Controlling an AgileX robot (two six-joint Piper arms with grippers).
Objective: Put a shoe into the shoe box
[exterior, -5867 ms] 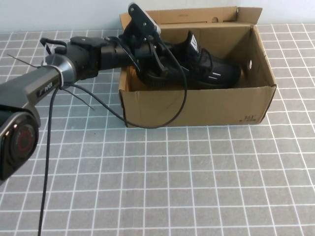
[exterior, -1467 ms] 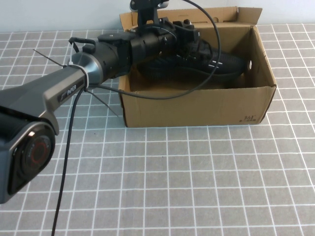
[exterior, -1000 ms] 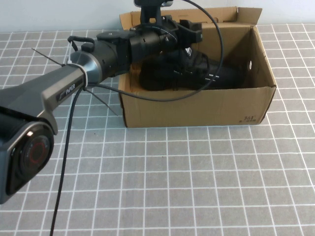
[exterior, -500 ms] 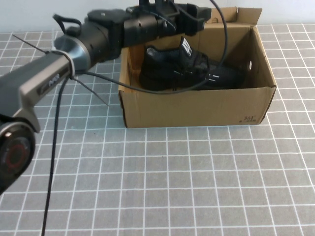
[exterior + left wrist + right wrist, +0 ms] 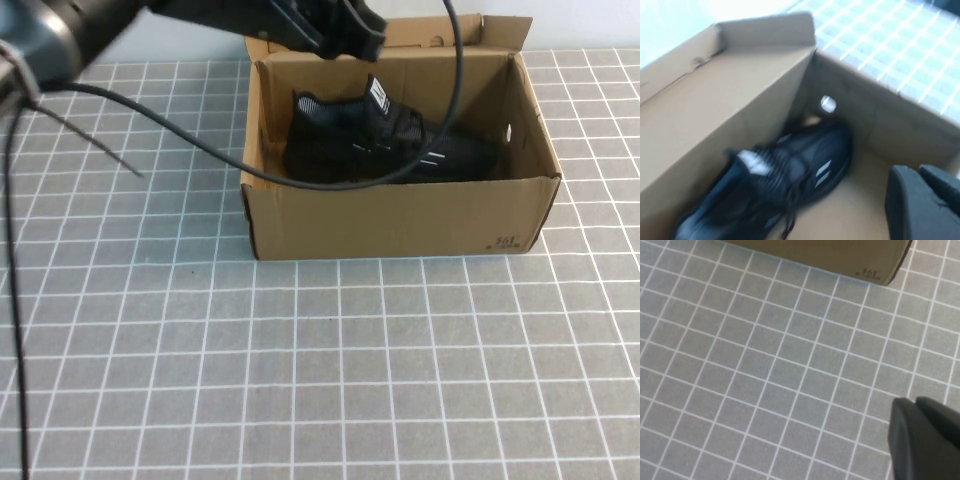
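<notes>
I saw the shoe [image 5: 385, 148] lying inside the shoe box [image 5: 400, 215], toe toward the right wall. My left gripper [image 5: 335, 25] hung above the box's far-left corner, holding nothing; its fingers were shut. The right gripper [image 5: 925, 440] sat over bare surface [image 5: 330, 370] near the box, fingers together, empty. I judged the trailing cable [image 5: 440, 110] draped across the opening could snag a flap or the shoe.

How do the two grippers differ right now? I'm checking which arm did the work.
The left gripper hangs above the shoe box, over the black shoe lying inside; the right gripper hangs over bare grid-patterned table, away from the box's printed front corner. The left arm reaches across the high view; the right arm doesn't appear there. Both are shut and hold nothing.
</notes>
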